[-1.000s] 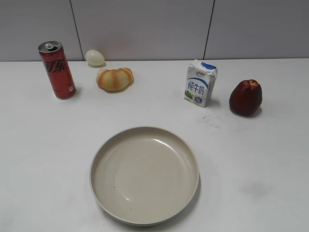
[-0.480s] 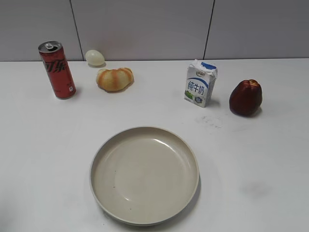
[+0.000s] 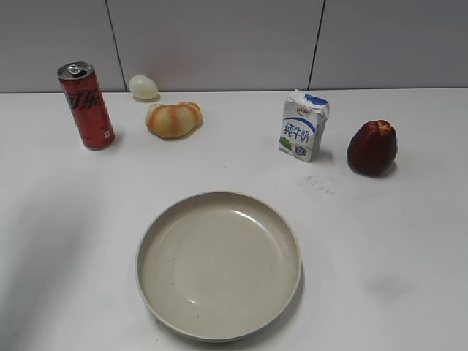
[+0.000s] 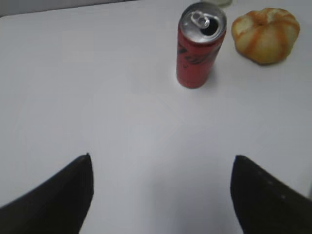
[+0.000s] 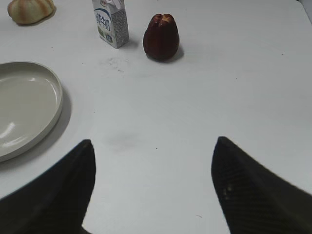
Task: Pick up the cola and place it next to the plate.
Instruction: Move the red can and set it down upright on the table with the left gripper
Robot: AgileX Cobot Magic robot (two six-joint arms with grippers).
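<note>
Red cola (image 4: 200, 46) stands upright ahead of the left gripper (image 4: 161, 195), whose jaws gape wide, empty, lined up to straddle it.

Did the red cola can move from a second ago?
No. The cola can stands in the same spot, left of the bun and the egg, near the back wall.

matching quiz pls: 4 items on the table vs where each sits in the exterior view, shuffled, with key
Items:
1. cola
2. plate
3. milk carton
4. dark red fruit

Places:
A. front centre, nearest the camera
B. far right
C. back left, upright
D. right of centre, just left of the fruit

Pairs: 1-C, 2-A, 3-D, 4-B
</note>
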